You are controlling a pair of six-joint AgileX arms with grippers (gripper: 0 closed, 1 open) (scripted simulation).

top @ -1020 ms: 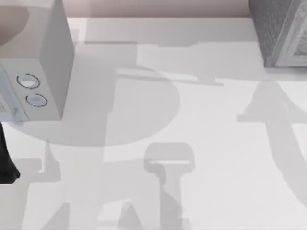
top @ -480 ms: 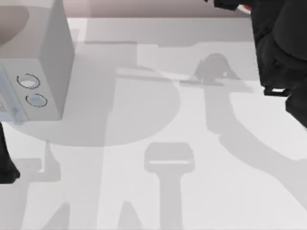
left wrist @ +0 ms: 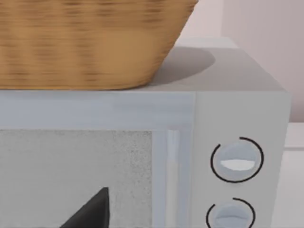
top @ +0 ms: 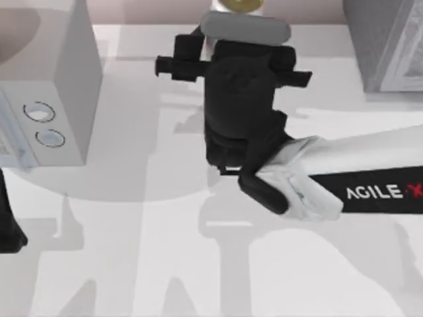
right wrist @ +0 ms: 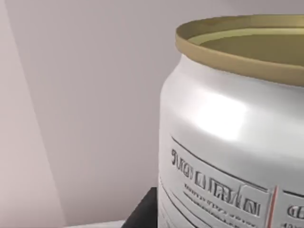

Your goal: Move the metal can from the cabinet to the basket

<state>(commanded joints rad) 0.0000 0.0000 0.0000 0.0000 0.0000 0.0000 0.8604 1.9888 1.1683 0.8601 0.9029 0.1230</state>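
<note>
The table (top: 317,277) lies pale and shadow-streaked, with bare surface across its near half and between the 2 big units; the white box with 2 round dials (top: 49,86) stands at the left edge, and the left wrist view shows a wicker basket (left wrist: 85,42) sitting on its flat top, near the door-side edge, with bare top toward the dial-side corner; the cabinet (top: 386,43), grey-speckled with a paler front panel, fills the far right corner, cut off by the picture's border; the right arm (top: 370,178) reaches in from the right edge across the table's middle, its dark wrist well apart from both units; the right gripper (top: 241,23) sits at the far edge, the metal can (top: 239,5) at its tip with the gold lid uppermost; whether the fingers clamp it, I cannot tell; close up, the metal can (right wrist: 237,142) stands upright; the left arm (top: 8,224) is parked at the left edge.
</note>
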